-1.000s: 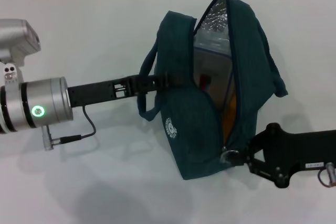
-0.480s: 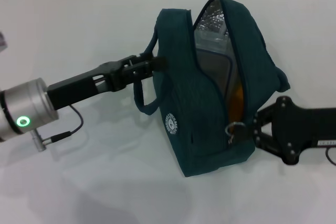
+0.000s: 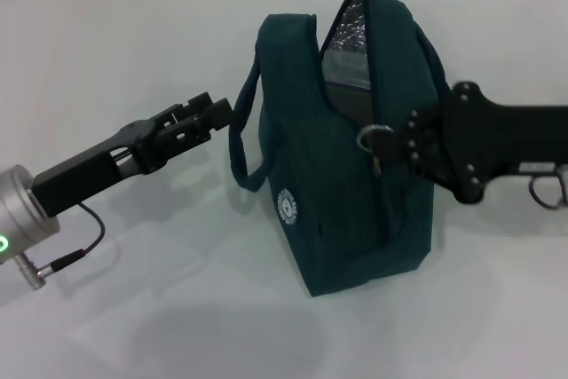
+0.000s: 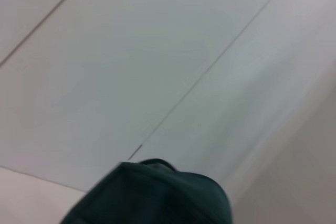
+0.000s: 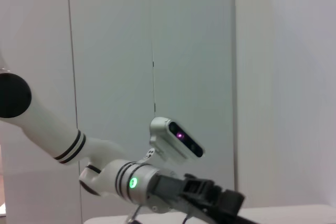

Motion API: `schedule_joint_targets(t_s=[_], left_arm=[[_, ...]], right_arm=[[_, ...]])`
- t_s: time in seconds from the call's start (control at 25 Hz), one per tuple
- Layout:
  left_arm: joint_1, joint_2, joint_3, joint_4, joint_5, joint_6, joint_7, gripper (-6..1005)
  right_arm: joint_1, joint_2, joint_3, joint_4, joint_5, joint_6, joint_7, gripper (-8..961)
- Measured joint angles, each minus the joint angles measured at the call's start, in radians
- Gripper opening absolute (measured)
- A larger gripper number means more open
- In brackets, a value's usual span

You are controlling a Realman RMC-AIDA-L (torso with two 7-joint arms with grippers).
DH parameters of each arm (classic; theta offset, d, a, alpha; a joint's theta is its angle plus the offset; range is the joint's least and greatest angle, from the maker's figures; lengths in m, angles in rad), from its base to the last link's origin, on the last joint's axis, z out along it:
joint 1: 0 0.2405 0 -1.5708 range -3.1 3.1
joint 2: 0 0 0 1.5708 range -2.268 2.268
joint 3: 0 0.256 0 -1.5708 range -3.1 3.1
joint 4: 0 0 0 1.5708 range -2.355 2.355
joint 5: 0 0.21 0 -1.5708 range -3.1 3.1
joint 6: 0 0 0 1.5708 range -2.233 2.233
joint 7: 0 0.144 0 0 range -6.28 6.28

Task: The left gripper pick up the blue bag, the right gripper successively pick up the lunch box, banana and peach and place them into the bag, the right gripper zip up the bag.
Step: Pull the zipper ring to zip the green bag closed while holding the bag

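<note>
The blue bag (image 3: 346, 157), one large dark teal fabric lunch bag with a small round white logo (image 3: 286, 206) whose lettering is too small to read, stands upright on the plain white worktop (image 3: 133, 308) toward its far edge, silver foil lining showing at the open top. The left tool (image 3: 217, 110) sits beside one loop handle (image 3: 244, 139), fingers wide open, empty. The right tool (image 3: 404, 141) pinches the metal ring zipper pull (image 3: 374, 138). Pale wall panels stand behind.

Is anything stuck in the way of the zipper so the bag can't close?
Nothing visible blocks it. The right gripper is at the ring pull, and the open stretch of the bag above it shows foil lining and a clear plastic container.
</note>
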Motion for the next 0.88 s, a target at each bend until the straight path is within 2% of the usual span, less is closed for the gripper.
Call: schedule_joint_targets(t_s=[0.24, 0.48, 0.72, 0.88], left_arm=[[0.03, 0.018, -0.024, 0.008, -0.001, 0.031, -0.008, 884], [0.113, 0.027, -0.062, 0.062, -0.003, 0.033, -0.009, 880], [0.103, 0.012, -0.055, 0.066, 0.04, 0.034, -0.005, 877], [0.056, 0.002, -0.054, 0.05, 0.104, 0.034, -0.002, 875]], right_arm=[[0.083, 0.013, -0.026, 0.012, 0.038, 0.023, 0.006, 3], [0.177, 0.011, -0.145, 0.013, 0.127, 0.117, 0.019, 3], [0.179, 0.014, -0.218, 0.028, 0.135, 0.165, 0.017, 4], [0.172, 0.013, -0.228, 0.044, 0.173, 0.17, 0.015, 3]])
